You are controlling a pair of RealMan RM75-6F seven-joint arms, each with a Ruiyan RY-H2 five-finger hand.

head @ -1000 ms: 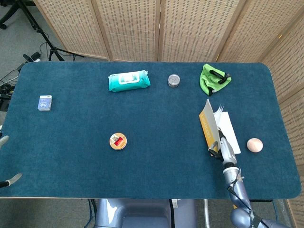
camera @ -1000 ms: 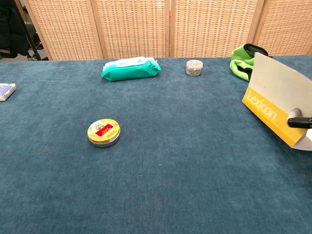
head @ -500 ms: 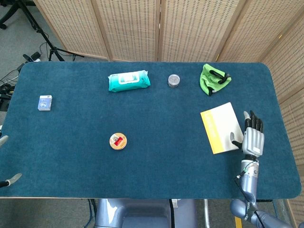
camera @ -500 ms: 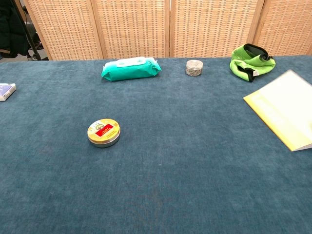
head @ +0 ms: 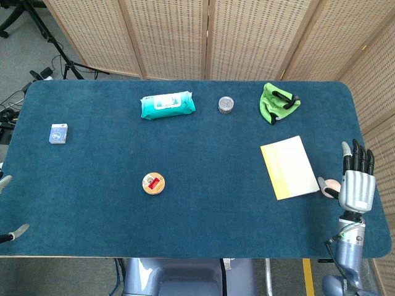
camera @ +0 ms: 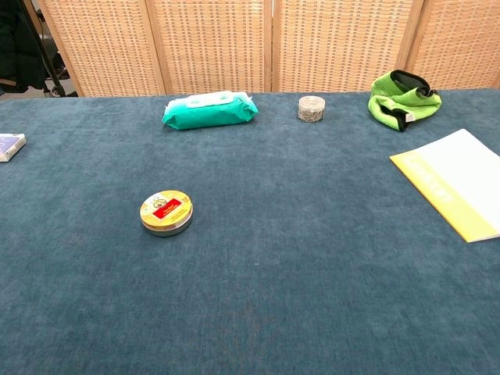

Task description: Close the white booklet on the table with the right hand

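Note:
The white booklet [head: 290,167] lies closed and flat on the blue table at the right, its yellow strip along the left edge. The chest view shows the booklet [camera: 457,180] at the right margin. My right hand [head: 356,180] hovers to the right of it, clear of the cover, fingers straight and apart, holding nothing; it shows only in the head view. Of my left hand only two grey fingertips [head: 13,233] show at the left edge of the head view, too little to tell how it stands.
A teal wipes pack [head: 167,105], a small metal tin [head: 226,104] and a green cloth [head: 278,102] line the far side. A round tin [head: 153,183] sits mid-table, a small blue box [head: 58,133] at far left. A pink egg-like object [head: 331,185] lies beside my right thumb.
The booklet's cover went from standing upright to lying flat and closed. My right hand let go of it and drew back to the right, off the booklet.

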